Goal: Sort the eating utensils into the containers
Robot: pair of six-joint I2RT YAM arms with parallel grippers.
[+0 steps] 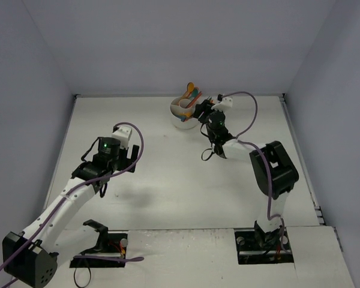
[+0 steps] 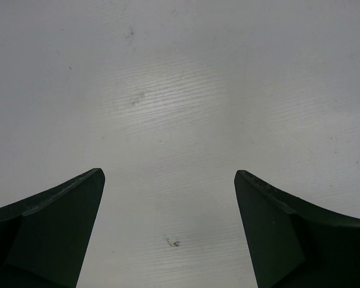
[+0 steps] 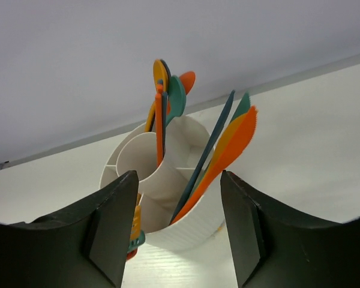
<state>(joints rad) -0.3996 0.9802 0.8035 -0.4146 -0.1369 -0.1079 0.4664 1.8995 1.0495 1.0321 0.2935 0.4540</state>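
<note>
The white table (image 1: 168, 180) carried the small round white cup (image 1: 183, 115) at its far edge, close to the back wall. The left arm (image 1: 78, 192) reached across the table well to the near left of the cup. The left gripper (image 2: 168, 174) was over bare tabletop, its jaws spread wide with nothing between them. The right arm (image 1: 270, 171) stretched towards the cup from the near right. The right gripper (image 3: 179, 174) was just beside the cup on that side, jaws apart and clamped on nothing, framing the cup in the wrist view.

Dividers split the cup into a round middle tube (image 3: 138, 159) and outer compartments around it. All the eating utensils in view stood in the cup, long axes roughly vertical. An orange knife (image 3: 237, 141), a dark blue knife (image 3: 213, 141) and a teal knife (image 3: 243, 105) shared an outer compartment on the gripper's side, handles down, blades leaning up and to the right. Behind the middle tube, an orange spoon (image 3: 161, 75), a teal spoon (image 3: 175, 99) and a red-orange spoon (image 3: 187, 79) stood nearly upright, bowls up. Low at the cup's left, orange and teal pieces (image 3: 135, 231) showed past the gripper's finger; I cannot tell which utensils.
</note>
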